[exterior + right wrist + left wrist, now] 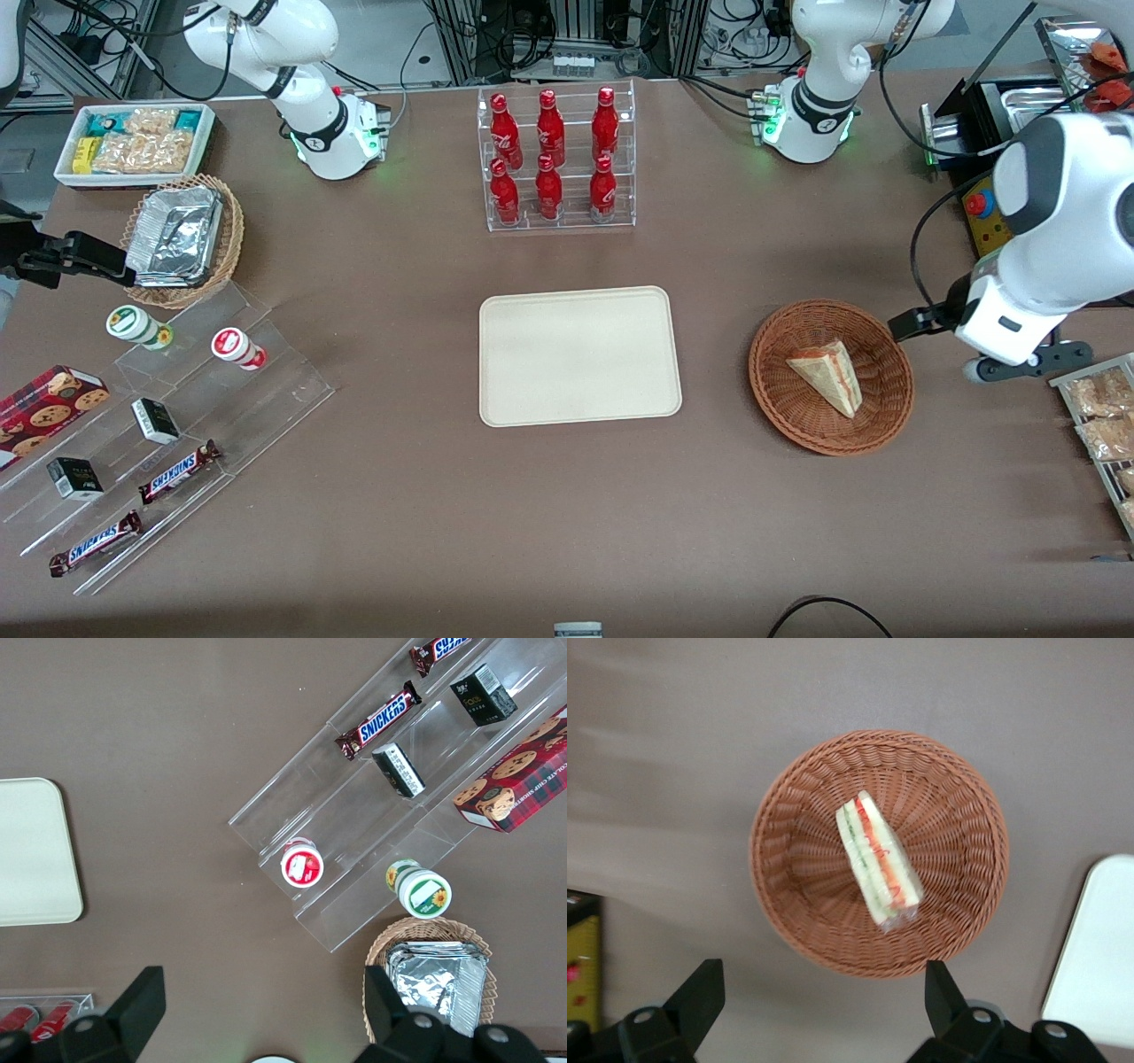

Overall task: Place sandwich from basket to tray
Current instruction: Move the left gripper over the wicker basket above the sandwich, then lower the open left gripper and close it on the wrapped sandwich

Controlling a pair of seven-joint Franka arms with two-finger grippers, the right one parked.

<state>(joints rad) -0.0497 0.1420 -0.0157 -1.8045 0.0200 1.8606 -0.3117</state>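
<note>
The sandwich (828, 376), a pale wedge with red and green filling, lies in the round reddish-brown wicker basket (780, 399). It also shows in the left wrist view (877, 859), lying in the basket (957, 824). The cream tray (580, 354) lies flat on the table beside the basket, toward the parked arm's end, with nothing on it; its corner shows in the left wrist view (1099, 948). My left gripper (979, 341) hangs above the table beside the basket, toward the working arm's end. It is open and empty (819, 1001), clear of the basket's rim.
A clear rack of red bottles (554, 159) stands farther from the front camera than the tray. A yellow control box (985, 221) and bagged snacks (1099, 425) lie near the working arm. Clear shelves with snacks (159, 443) lie toward the parked arm's end.
</note>
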